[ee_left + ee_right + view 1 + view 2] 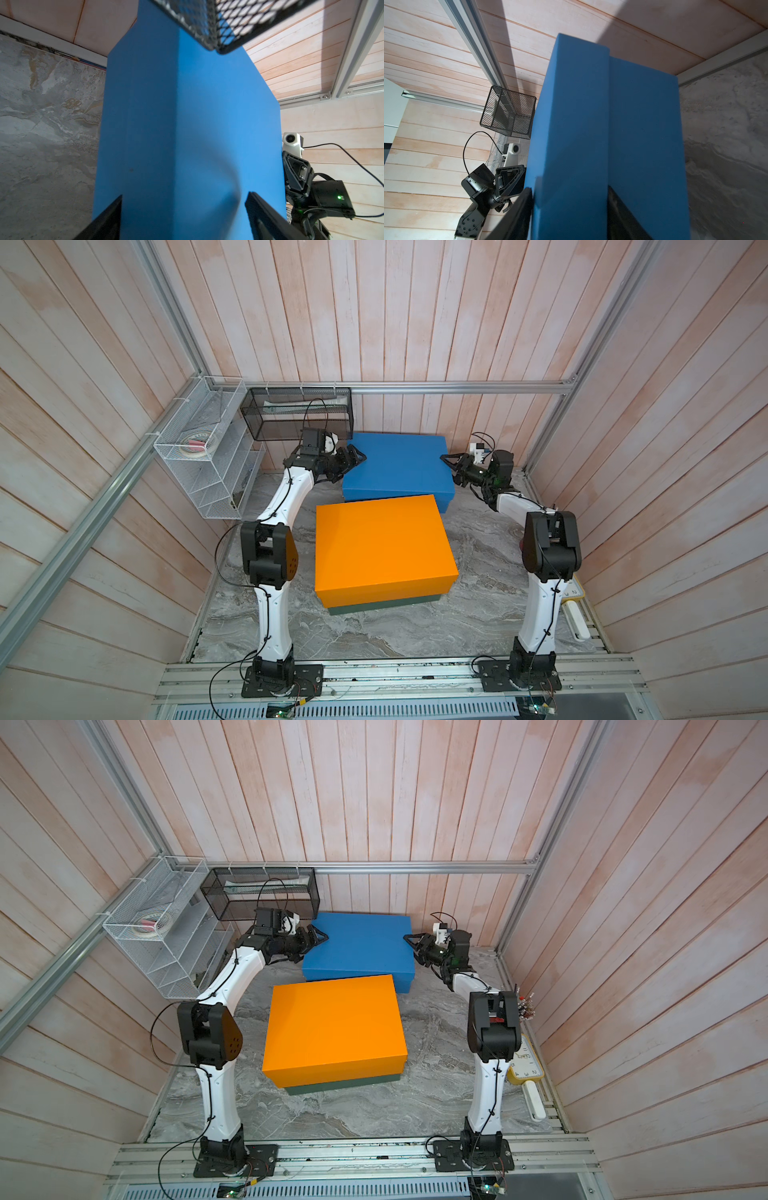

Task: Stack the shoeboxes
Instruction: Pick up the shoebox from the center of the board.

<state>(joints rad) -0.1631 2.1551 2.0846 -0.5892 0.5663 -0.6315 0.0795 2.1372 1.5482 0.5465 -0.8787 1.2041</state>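
Judging by its plain card walls, the blue shoebox (pixel 397 466) should be light and stiff, with a smooth matte skin and a lid that may lift off alone. The safer hold looks like one hand on each short end, low enough to catch the body as well as the lid. It is held lidded above the back of the bench (pixel 478 614), close to the wall and just behind the orange shoebox (pixel 380 547), which rests on the dark green shoebox (pixel 386 605). The left hand (pixel 359 457) is at its left end, fingers spread wide astride the lid's edge, though whether they are pressing isn't clear. The right hand (pixel 445 458) is at the opposite end, pinching the lid's rim. What the boxes hold is hidden. On the wall, the black mesh basket (pixel 297 414) holds a pale long packet, and the white wire rack (pixel 208 472) holds a roll of tape (pixel 195 445).
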